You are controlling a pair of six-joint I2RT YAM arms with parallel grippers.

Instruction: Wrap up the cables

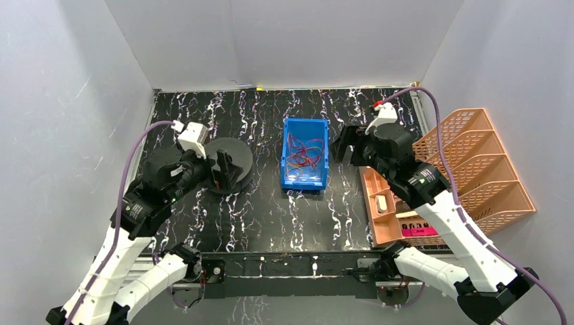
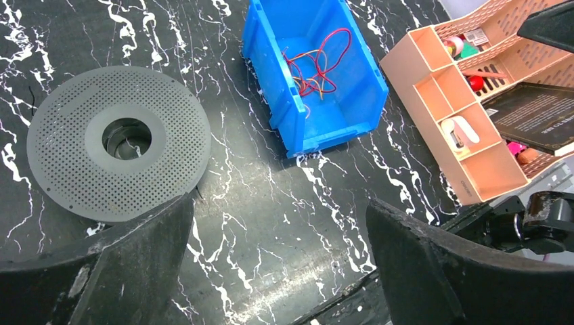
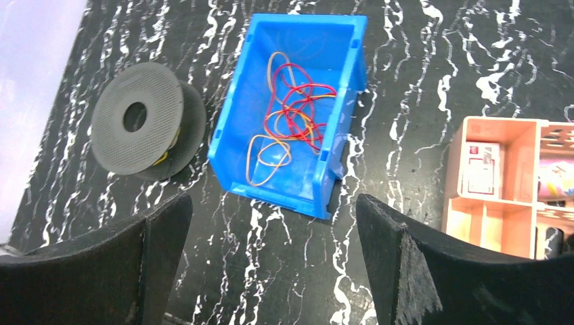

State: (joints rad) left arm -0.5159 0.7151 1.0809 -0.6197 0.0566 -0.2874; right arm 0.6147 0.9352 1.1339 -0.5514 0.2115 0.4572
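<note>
The cables (image 1: 304, 153) are a loose tangle of red, yellow and tan wires inside a blue bin (image 1: 290, 176) at the table's middle; they also show in the left wrist view (image 2: 318, 64) and the right wrist view (image 3: 294, 118). A grey perforated spool (image 1: 235, 154) lies left of the bin, also in the left wrist view (image 2: 118, 139) and the right wrist view (image 3: 139, 118). My left gripper (image 1: 222, 169) is open and empty beside the spool. My right gripper (image 1: 342, 145) is open and empty just right of the bin.
A peach organiser tray (image 1: 379, 223) with small items and peach slotted racks (image 1: 477, 169) stand at the right. Grey walls enclose the black marbled table (image 1: 264, 210). The metal rail (image 1: 284, 261) runs along the near edge.
</note>
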